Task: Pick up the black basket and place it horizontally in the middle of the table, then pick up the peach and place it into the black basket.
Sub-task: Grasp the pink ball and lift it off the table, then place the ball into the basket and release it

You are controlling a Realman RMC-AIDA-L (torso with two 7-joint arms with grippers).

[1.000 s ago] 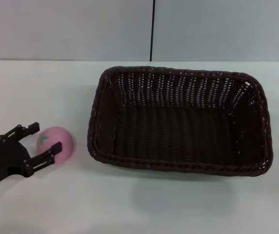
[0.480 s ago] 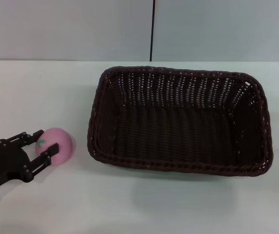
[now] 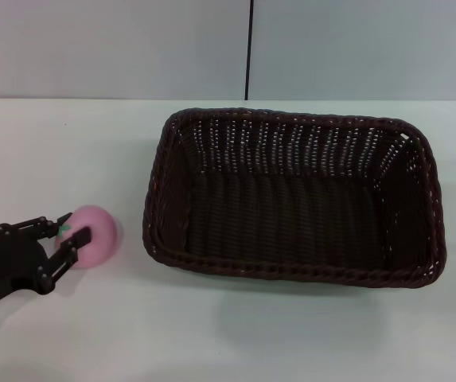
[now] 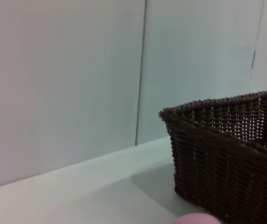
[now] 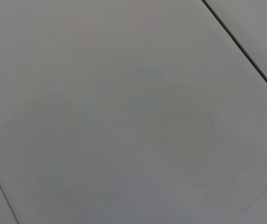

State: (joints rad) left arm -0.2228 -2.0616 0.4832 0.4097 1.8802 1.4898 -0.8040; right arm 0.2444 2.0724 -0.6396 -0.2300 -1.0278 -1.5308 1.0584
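The black basket [image 3: 294, 196] already lay lengthwise mid-table [image 3: 235, 334], leaving the peach [image 3: 92, 235] at its nine o'clock for the left gripper [image 3: 72, 231], which came in low from eight o'clock. Its fingers, wide a second earlier, had narrowed onto the peach's sides, apparently gripping it. The right gripper was out of sight.

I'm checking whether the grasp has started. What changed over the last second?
The left pincer narrowed from wide open around the peach until its fingers sit against the fruit, which shifted slightly. The peach remains on the table. The black basket stayed put, empty.
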